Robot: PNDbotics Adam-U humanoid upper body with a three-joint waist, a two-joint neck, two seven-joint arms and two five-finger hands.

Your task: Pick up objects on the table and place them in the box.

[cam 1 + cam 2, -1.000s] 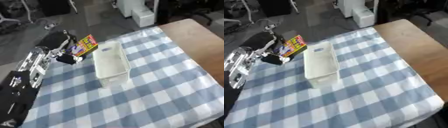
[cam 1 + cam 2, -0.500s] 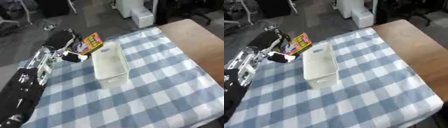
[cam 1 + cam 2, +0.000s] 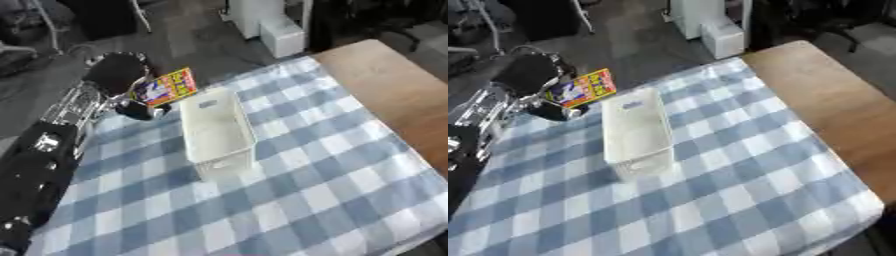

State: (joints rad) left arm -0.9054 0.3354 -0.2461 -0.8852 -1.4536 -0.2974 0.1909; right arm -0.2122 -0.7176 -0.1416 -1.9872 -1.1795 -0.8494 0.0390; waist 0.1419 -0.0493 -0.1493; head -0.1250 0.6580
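Table [image 3: 332, 190]: covered by blue-and-white checked cloth; bare wooden top showing along the right side.
Box [image 3: 216, 131]: white, long, rectangular, open top; sits on the cloth left of centre, long axis running away from camera; nothing visible inside.
Packet [image 3: 164, 87]: flat, yellow and orange with printed picture and blue patches; tilted, lifted off the cloth, just beyond the box's far left corner, overlapping that corner's edge in view.
Left robot hand [image 3: 122, 80]: black, enters from left with silver forearm parts behind it; fingers curled round the packet's left edge, holding it up; dark thumb or finger part hangs below the packet near the cloth.
Left arm [image 3: 39, 165]: black casing along the left edge of the view, running from the lower corner up to the hand.
Right robot hand: shows in neither view.
Packet vs box: close beside, near the far rim, still outside the box; whether touching the rim cannot be told.
Floor [image 3: 192, 35]: dark grey beyond the table's far edge; white cabinet [image 3: 271, 25] stands on it at top.
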